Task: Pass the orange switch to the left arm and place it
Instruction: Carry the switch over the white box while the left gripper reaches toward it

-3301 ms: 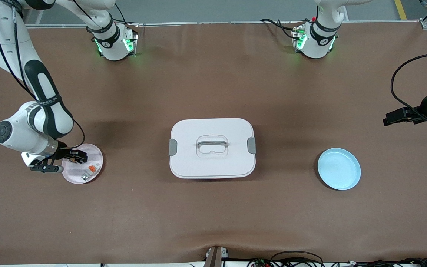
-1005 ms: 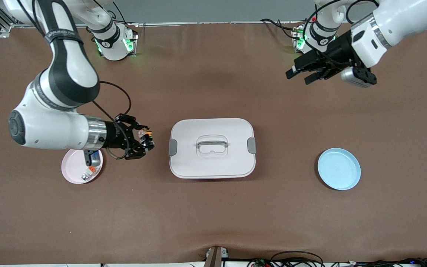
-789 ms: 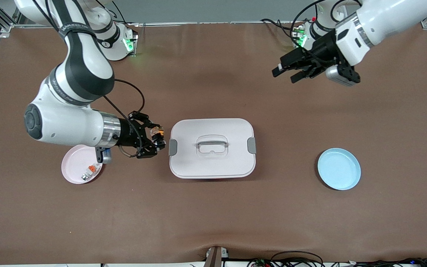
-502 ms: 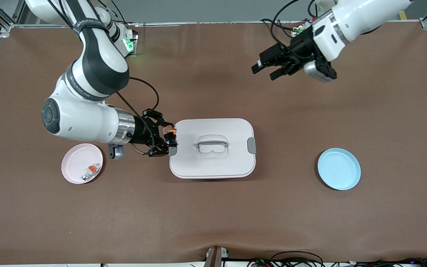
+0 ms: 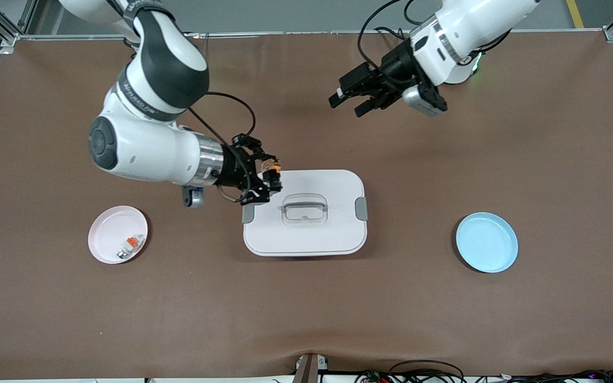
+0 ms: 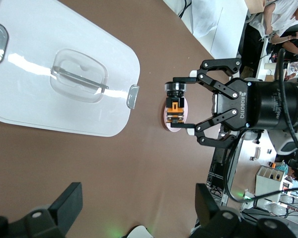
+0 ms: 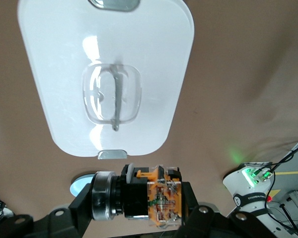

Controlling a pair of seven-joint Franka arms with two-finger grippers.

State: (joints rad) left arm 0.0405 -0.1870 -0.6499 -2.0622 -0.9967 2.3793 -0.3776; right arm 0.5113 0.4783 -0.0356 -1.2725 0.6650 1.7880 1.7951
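Note:
My right gripper (image 5: 269, 178) is shut on the orange switch (image 5: 271, 168), a black barrel with an orange end, held in the air over the corner of the white box (image 5: 306, 234) toward the right arm's end. In the right wrist view the switch (image 7: 144, 198) lies crosswise between the fingers above the box lid (image 7: 107, 59). My left gripper (image 5: 348, 105) hangs open and empty over bare table between the box and the robots' bases. Its wrist view shows its own fingers (image 6: 69, 203) wide apart, and farther off the right gripper (image 6: 181, 101) with the switch (image 6: 175, 103).
A pink plate (image 5: 105, 234) with a small white-and-grey part (image 5: 130, 243) lies toward the right arm's end. A blue plate (image 5: 486, 242) lies toward the left arm's end. The box sits between them, its grey latches at both ends.
The right arm carried the switch away from the pink plate, up and across to the box's corner. The left arm swung in toward the table's middle, gripper still open.

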